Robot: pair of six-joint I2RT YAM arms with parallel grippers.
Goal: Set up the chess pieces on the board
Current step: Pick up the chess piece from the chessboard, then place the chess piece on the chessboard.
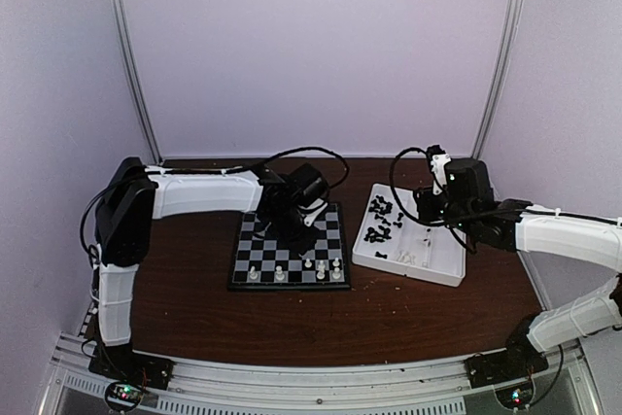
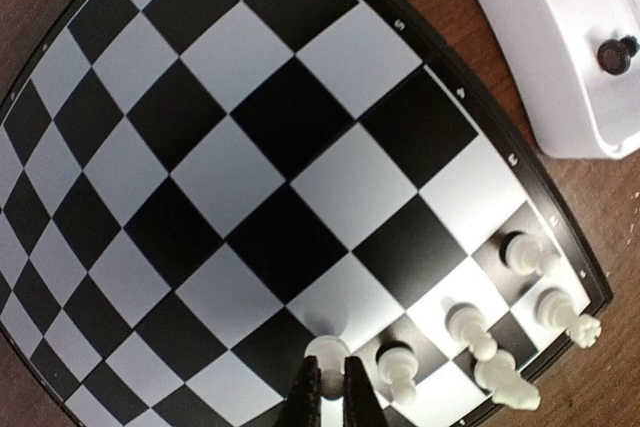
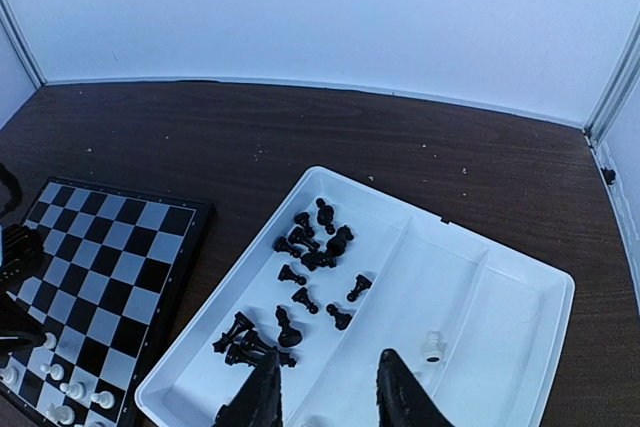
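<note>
The board (image 2: 250,147) lies at the table's middle (image 1: 255,240) and shows at the left of the right wrist view (image 3: 100,257). Several white chess pieces (image 2: 465,322) stand along its near rows (image 1: 321,267). My left gripper (image 2: 332,372) hangs low over the board (image 1: 296,230), shut on a white pawn (image 2: 331,347) whose round head shows above the fingertips. Several black chess pieces (image 3: 310,247) lie loose in the white tray (image 3: 520,347), with several white pieces (image 3: 433,347) in the middle compartment. My right gripper (image 3: 328,362) hovers open over the tray, holding nothing.
The white divided tray (image 1: 447,274) sits right of the board on the brown table. Its corner, with black pieces inside, shows in the left wrist view (image 2: 570,97). White walls close off the back and sides.
</note>
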